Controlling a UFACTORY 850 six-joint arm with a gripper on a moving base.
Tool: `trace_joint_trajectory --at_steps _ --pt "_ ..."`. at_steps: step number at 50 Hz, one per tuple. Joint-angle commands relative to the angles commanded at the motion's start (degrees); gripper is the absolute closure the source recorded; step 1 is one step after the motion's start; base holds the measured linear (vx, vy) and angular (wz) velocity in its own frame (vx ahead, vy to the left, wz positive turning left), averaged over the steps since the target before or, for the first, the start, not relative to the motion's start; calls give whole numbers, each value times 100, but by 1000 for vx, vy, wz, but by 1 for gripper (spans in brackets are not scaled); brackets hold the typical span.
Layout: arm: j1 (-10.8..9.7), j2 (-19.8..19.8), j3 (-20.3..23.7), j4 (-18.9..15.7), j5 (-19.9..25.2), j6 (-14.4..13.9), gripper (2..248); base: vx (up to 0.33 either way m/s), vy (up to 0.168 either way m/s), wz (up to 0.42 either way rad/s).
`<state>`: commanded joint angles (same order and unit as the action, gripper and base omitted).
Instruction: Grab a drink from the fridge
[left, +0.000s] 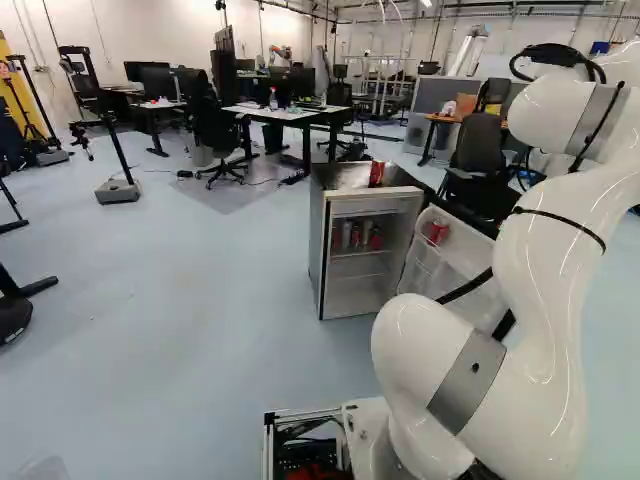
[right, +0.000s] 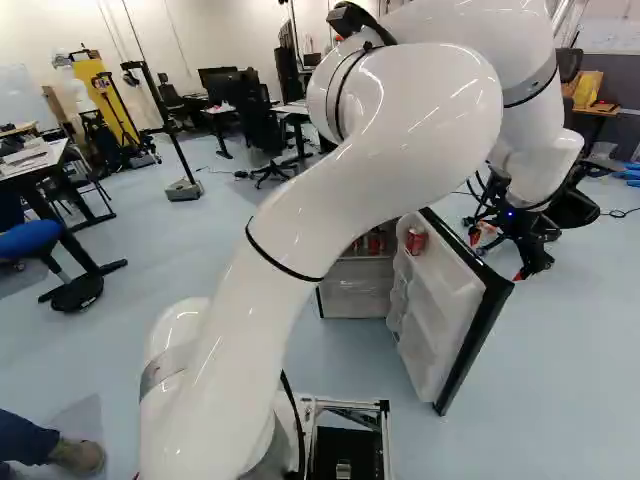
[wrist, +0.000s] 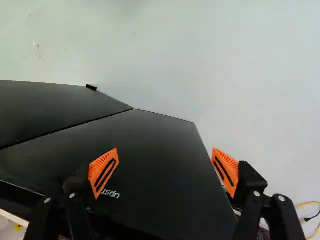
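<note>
On a pale floor (left: 180, 320), before desks (left: 268, 113) and office chairs (left: 478, 150), one small fridge (left: 316, 240) is standing with its single door (right: 435, 300) hanging open; several cans (left: 366, 234), too small to count, are sitting inside, and one red can (left: 436, 232) is resting in the door. One gripper (right: 497, 257) is hovering outside the door, its two fingers (wrist: 103, 170) standing wide apart, while white lettering (wrist: 110, 193) is marking a dark panel (wrist: 160, 155).
</note>
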<state>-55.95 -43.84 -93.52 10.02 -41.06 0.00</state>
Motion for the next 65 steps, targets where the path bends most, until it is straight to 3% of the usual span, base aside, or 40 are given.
trace_joint_trajectory --at_steps 65 --pt "106 519 834 0 -242 0 3 0 0 0"
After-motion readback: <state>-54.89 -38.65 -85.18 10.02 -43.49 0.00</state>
